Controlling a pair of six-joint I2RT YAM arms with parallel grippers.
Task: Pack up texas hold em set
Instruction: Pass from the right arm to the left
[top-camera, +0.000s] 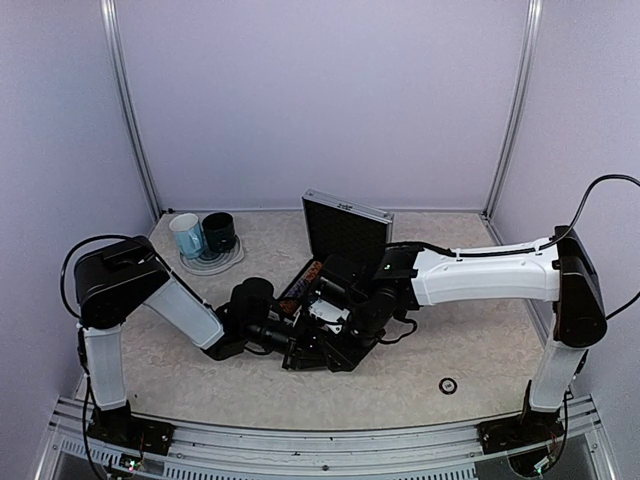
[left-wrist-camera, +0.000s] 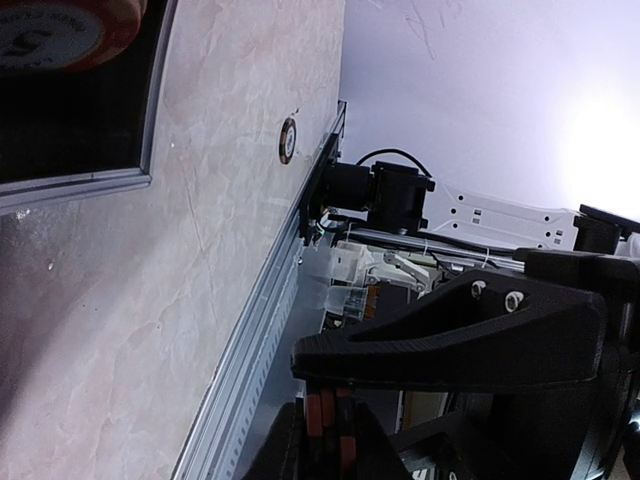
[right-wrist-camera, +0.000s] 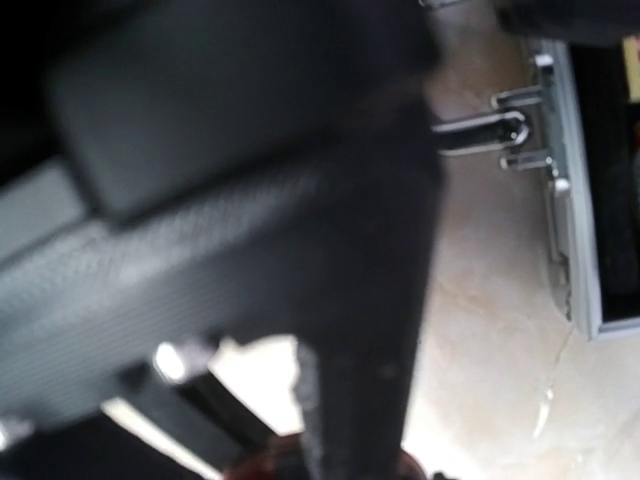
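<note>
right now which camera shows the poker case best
Top external: the case shows with lid standing open, base partly covered. Left wrist catches only a rim corner and one red chip; right wrist only a blurred edge with a metal fitting.

Upright case lid (top-camera: 347, 228) walls the back; mugs (top-camera: 203, 235) fill the far-left corner; table (top-camera: 490, 350) at right lies open, save one small disc (top-camera: 449, 385).

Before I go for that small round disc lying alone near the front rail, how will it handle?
The disc lies flat and looks thin, so a pinch would probably struggle to get under it. On the smooth table it will likely slide when pushed. Tipped on edge, it could roll towards the rail.
</note>
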